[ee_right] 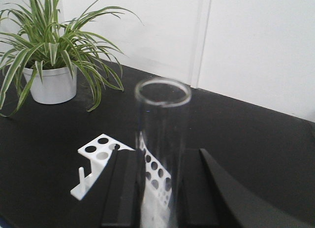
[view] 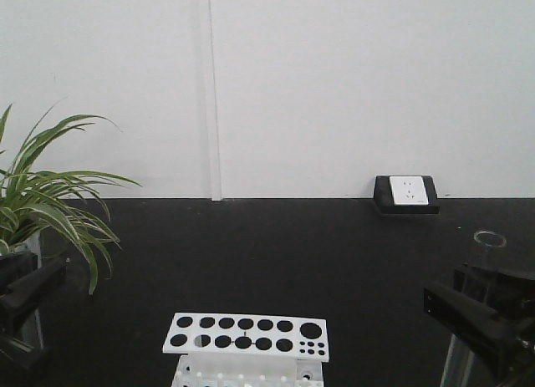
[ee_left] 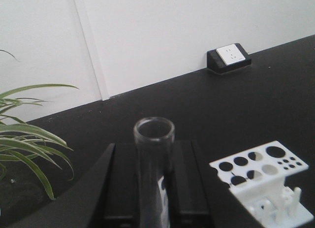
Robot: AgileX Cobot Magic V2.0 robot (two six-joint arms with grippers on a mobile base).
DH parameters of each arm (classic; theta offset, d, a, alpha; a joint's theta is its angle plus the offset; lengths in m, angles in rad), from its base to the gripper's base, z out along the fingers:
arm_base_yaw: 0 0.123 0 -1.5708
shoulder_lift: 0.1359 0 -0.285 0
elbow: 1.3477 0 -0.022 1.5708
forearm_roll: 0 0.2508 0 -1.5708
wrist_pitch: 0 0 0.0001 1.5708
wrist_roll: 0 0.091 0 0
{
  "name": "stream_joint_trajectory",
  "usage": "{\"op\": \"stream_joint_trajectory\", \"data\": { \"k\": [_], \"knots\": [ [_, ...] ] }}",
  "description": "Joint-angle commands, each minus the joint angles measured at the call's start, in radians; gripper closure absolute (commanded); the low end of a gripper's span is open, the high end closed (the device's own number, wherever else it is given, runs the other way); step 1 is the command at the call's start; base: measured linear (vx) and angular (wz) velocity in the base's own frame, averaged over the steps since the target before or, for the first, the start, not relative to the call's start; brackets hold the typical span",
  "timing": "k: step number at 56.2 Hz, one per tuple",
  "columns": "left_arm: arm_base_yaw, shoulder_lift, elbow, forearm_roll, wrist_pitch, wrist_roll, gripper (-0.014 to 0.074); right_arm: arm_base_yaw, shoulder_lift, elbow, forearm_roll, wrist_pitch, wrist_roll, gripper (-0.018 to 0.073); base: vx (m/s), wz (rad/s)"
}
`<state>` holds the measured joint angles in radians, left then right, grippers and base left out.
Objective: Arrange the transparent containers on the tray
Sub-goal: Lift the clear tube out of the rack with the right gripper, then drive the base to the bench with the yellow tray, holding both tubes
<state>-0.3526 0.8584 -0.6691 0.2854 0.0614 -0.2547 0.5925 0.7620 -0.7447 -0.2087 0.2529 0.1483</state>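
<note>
A potted plant [view: 42, 203] is seen far left on the black desk [view: 276, 253], and one test tube [ee_left: 154, 154] is clamped upright in the left hand [ee_left: 153, 198]. A white tube rack [view: 245, 334] is placed centrally. At right, a second test tube [ee_right: 162, 119] is gripped, apparently firmly, by the right hand [ee_right: 160, 193].

Front camera faces wall [view: 334, 86]; wrist cameras close; all share rack [view: 245, 337].
</note>
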Motion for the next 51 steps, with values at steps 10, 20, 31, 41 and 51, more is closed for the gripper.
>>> {"op": "stream_joint_trajectory", "data": {
  "k": [10, 20, 31, 41, 51],
  "knots": [
    [-0.005, -0.007, -0.034, -0.007, -0.08, -0.006, 0.0468, -0.003, -0.006, -0.03, -0.013, -0.081, -0.006, 0.0529, -0.16, 0.03],
    [-0.005, -0.007, -0.034, -0.007, -0.08, -0.006, 0.0468, -0.003, -0.006, -0.03, -0.013, -0.081, -0.006, 0.0529, -0.19, 0.11],
    [-0.005, -0.007, -0.034, -0.007, -0.08, -0.006, 0.0468, -0.003, -0.006, -0.03, -0.013, -0.081, -0.006, 0.0529, -0.24, 0.07],
    [-0.005, -0.007, -0.034, -0.007, -0.08, -0.006, 0.0468, -0.003, -0.006, -0.03, -0.013, -0.081, -0.006, 0.0529, -0.27, 0.05],
    [-0.005, -0.007, -0.034, -0.007, -0.08, -0.006, 0.0468, -0.003, -0.006, -0.03, -0.013, -0.081, -0.006, 0.0529, -0.29, 0.06]
  ]
}}
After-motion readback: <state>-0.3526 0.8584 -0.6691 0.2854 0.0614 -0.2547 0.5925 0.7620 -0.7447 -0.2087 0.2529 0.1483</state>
